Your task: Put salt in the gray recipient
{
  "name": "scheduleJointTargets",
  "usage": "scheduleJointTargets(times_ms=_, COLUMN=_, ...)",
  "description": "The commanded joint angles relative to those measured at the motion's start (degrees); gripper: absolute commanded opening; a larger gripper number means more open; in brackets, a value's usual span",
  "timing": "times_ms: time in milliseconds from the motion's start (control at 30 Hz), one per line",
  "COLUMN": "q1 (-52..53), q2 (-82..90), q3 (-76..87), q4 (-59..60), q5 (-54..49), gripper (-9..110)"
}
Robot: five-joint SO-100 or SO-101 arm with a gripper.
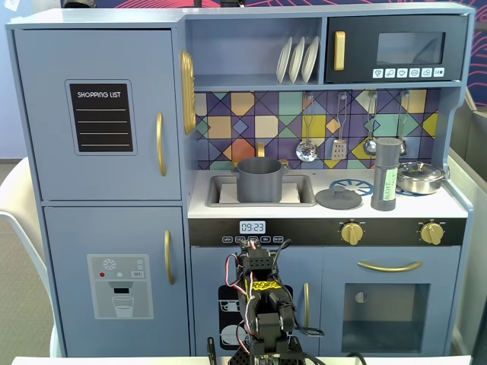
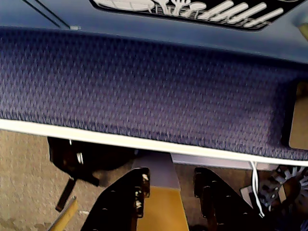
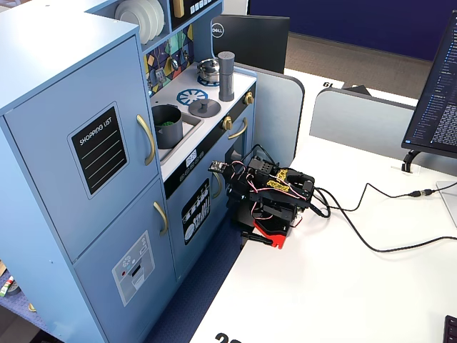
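A: The scene is a pale blue wooden toy kitchen (image 1: 99,114) that stands against a white table (image 3: 343,286) in an office. Where is the arm?

B: The small black robot arm (image 3: 268,196) sits folded low on the table, in front of the door with the black dish panel. Its gripper (image 2: 171,192) points downward. In the wrist view the two dark fingers (image 2: 120,202) stand a little apart with nothing between them, so it is released and empty.

A: And the things of the task?

B: The tall slim gray salt shaker with a pale green label (image 1: 386,175) stands upright on the white counter, near the right, just beside the shiny steel pot (image 1: 420,176). The matte dark-gray cylindrical pot (image 1: 259,180) sits in the sink, well apart from the shaker. A flat gray knobbed lid (image 1: 338,198) lies between them.

A: So which step is it?

B: I judge that it is the very start; the shaker is untouched. The next move calls for the arm to rise high, reach over the counter edge, and close around the shaker's body without tipping it
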State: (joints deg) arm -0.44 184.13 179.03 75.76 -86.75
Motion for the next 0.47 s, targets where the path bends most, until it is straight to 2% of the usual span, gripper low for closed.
scheduleJointTargets(times_ms=0, q1=0.6, q2=0.4, q3=-0.4, q4=0.3, q5=-1.1, gripper=5)
scheduleJointTargets(times_ms=433, q1=1.0, q2=0.4, q3=-0.4, q4=0.3, q5=-1.1, gripper=5)
